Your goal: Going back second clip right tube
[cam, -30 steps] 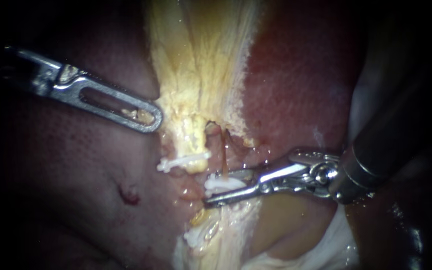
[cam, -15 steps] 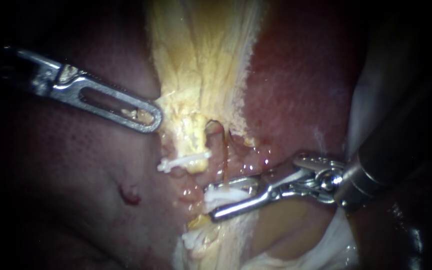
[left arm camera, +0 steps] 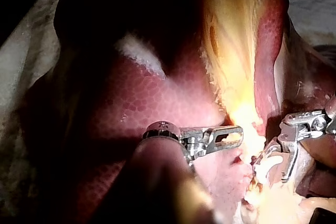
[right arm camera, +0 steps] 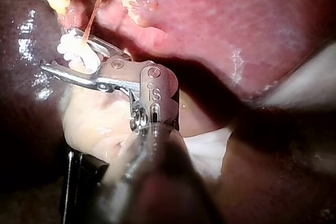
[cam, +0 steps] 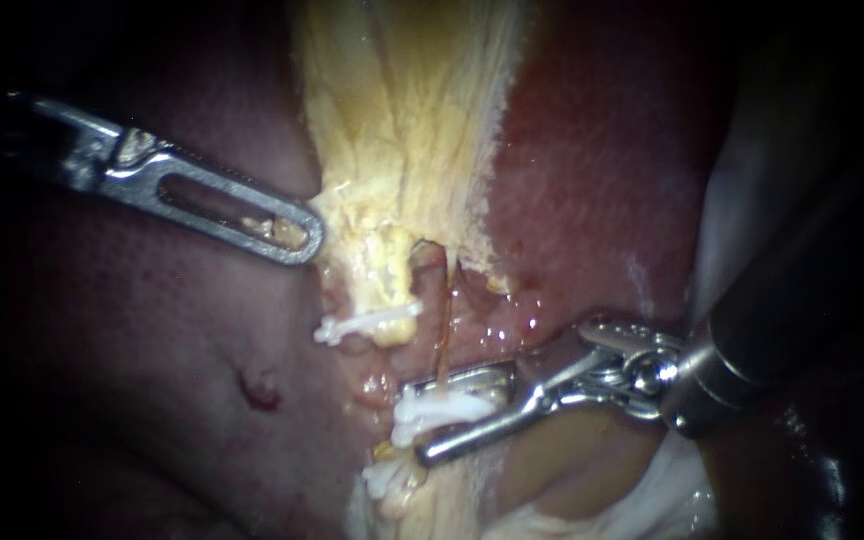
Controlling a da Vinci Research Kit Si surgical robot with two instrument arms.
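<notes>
White plastic tells the progress. In the endoscope view the second clip point(cam: 439, 408) sits across the thin right tube point(cam: 444, 330) at six o'clock, between the parted jaws of the right instrument point(cam: 417, 420). At ten o'clock the left instrument point(cam: 292, 235) is clamped on yellow tissue point(cam: 392, 150).

The left wrist view shows that same hold.

In the right wrist view the jaws stand apart around the clip. Clipping looks done. Backing the right instrument clear is left.

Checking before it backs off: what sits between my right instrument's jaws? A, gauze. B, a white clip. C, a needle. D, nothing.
B: a white clip lies in the gap between the right instrument's open jaws.
</notes>
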